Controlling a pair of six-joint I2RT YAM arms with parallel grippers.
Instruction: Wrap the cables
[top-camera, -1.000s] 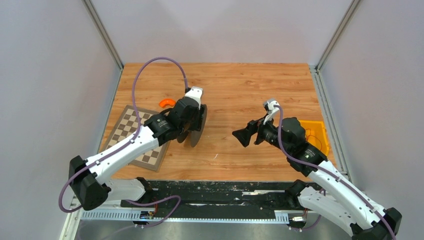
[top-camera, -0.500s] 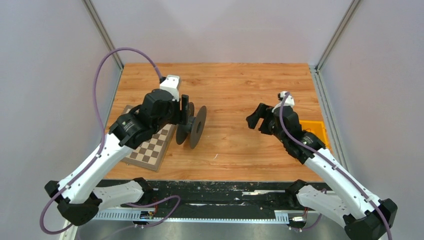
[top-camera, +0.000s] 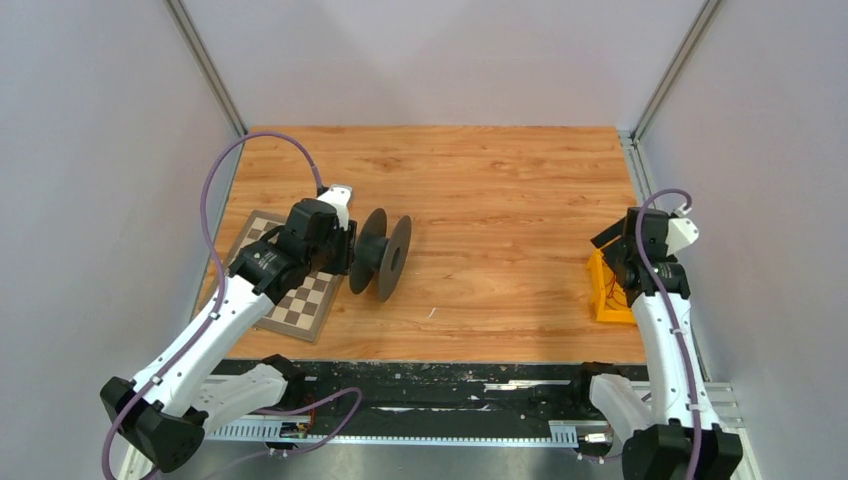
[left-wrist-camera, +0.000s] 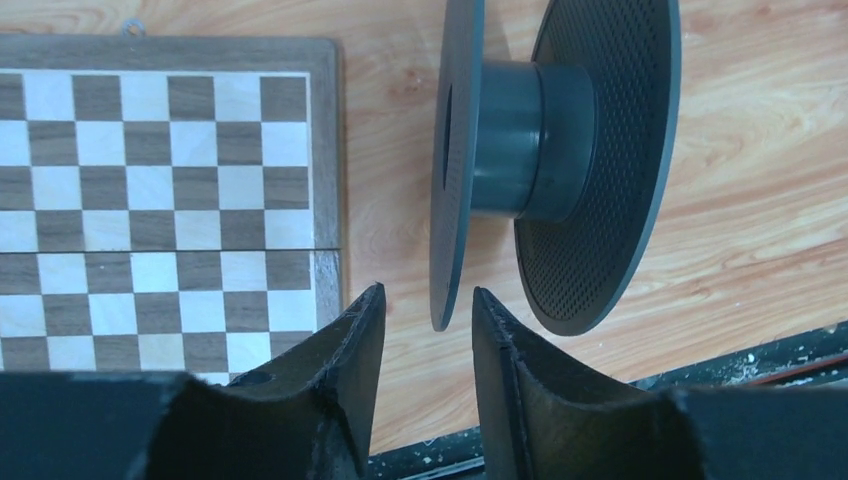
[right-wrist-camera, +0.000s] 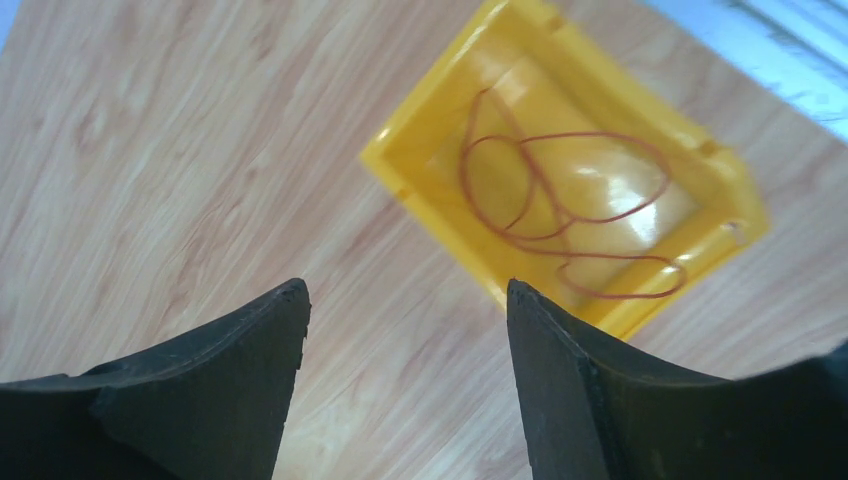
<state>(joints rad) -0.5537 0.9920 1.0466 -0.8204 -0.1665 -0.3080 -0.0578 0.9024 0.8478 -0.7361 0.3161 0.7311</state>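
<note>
Right gripper (right-wrist-camera: 405, 300) gapes empty; the thin red wire (right-wrist-camera: 560, 200) lies curled in the yellow bin (right-wrist-camera: 430, 120) beyond its fingertips. Pinching one loop may drag out the whole tangle. Left gripper (left-wrist-camera: 422, 300), parted, loosely straddles the flange rim of the black spool (left-wrist-camera: 530, 140) — a nudge could roll it.

From above, the right arm (top-camera: 662, 310) hides most of the yellow bin (top-camera: 603, 300). The left wrist view crops the chessboard's (left-wrist-camera: 170, 200) left side and the spool's (left-wrist-camera: 560, 150) top.

Bright, even light with soft shadows; glare glints in the yellow bin (right-wrist-camera: 600, 185), that wrist view slightly soft.
</note>
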